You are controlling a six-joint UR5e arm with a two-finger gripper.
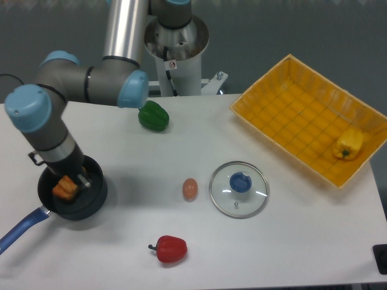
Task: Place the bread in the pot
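Black round pot [91,196] sits near the bench's [290,241] left edge, its blue handle running off toward the lower-left corner. Bread [64,188], orange-brown and ridged, lies inside the pot, partly hidden by the arm's wrist. End effector [78,179] is down over the pot, just beside the bread; fingers are not clear enough to tell whether it is open or gripping, possibly touching the loaf. Glossy green bell pepper [153,116] rests near the back edge. Red bell pepper [169,248] lies near the front edge. Smooth tan egg [190,189] mid-bench, just beside the round glass lid [239,189] with blue knob. Open white surface between pot and egg. Yellow lattice basket [290,115] at right overhangs the edge, holding a yellow bell pepper [349,144].
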